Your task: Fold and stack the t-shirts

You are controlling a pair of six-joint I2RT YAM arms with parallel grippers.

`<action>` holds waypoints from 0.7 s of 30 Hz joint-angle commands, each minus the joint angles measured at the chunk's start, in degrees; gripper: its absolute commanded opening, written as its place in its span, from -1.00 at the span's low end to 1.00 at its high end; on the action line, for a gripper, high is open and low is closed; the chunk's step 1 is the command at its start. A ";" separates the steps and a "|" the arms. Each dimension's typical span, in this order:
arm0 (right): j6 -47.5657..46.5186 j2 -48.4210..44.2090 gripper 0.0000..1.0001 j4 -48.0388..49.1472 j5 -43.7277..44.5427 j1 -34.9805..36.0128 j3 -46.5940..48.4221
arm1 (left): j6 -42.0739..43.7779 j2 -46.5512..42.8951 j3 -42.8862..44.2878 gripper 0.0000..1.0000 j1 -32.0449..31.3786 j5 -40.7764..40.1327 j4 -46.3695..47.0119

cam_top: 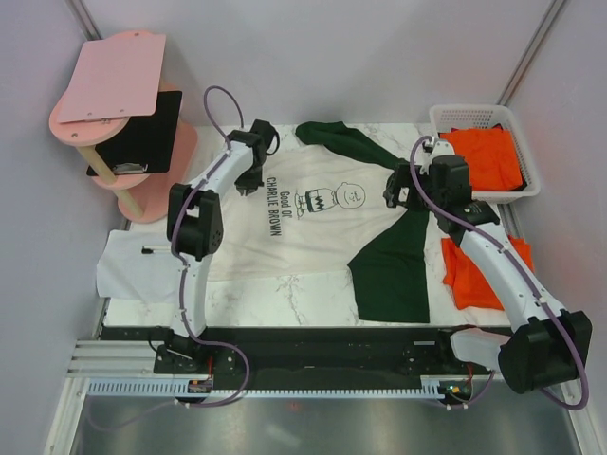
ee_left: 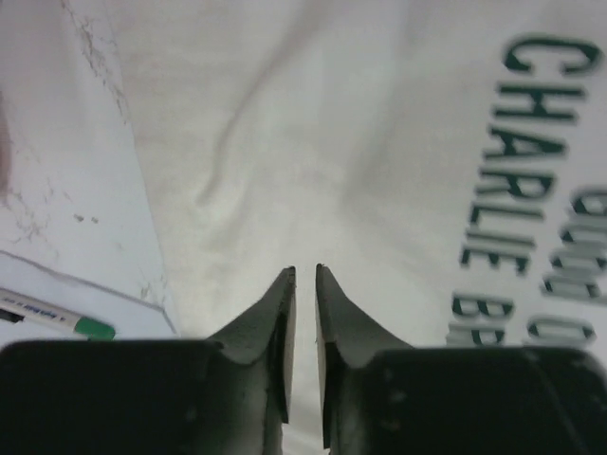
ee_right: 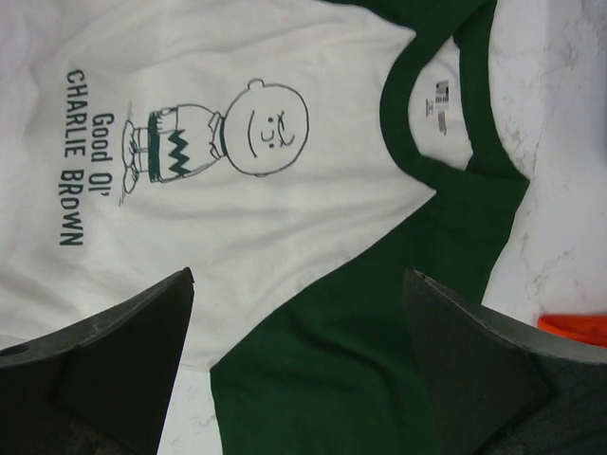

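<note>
**A:** One shirt is out for folding. The cream t-shirt (cam_top: 285, 242) with the Charlie Brown print lies face up, spread flat across the middle of the table (cam_top: 270, 301). Its hem is toward the left arm and its collar (ee_right: 436, 104) toward the right. The near green sleeve (cam_top: 394, 270) splays toward the front edge.

**B:** And the orange ones?

**A:** They're off to the right. Orange cloth (cam_top: 488, 156) is bundled in the white basket (cam_top: 469, 111) at the far corner. Another orange shirt (cam_top: 465, 275) lies on the table close beside the green sleeve. I'd guess it is parked there to keep the middle free for working.

**B:** Grippers?

**A:** The left gripper (ee_left: 304, 270) hangs over the plain cream body by the lettering. Its fingers are parted by only a slit, with no cloth between them. The right gripper (ee_right: 299, 275) is over the shoulder, below the collar, jaws spread wide and holding nothing.

**B:** Why stand there?

**A:** My reading is that each arm covers its own end of the shirt, so both can pinch an edge and carry it over together. Nothing looks folded yet, and both sleeves are out.

**B:** Anything awkward?

**A:** White paper sheets (cam_top: 133, 270) with a pen (ee_left: 57, 320) on them lie right by the hem. A low pinch on that side could catch paper along with the cloth.
</note>
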 commanded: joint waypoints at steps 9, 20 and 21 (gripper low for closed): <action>14.54 -2.43 0.96 0.25 -14.22 -0.71 -16.09 | -8.53 -41.07 -40.48 0.57 -6.01 7.58 13.12; 16.05 -14.57 0.72 -17.68 -6.71 -8.95 -21.10 | -20.23 -63.85 -69.16 0.86 -5.57 17.70 20.69; 16.05 -14.22 0.72 -17.77 -8.66 -10.28 -22.24 | -20.58 -64.12 -69.78 0.86 -5.57 17.79 20.61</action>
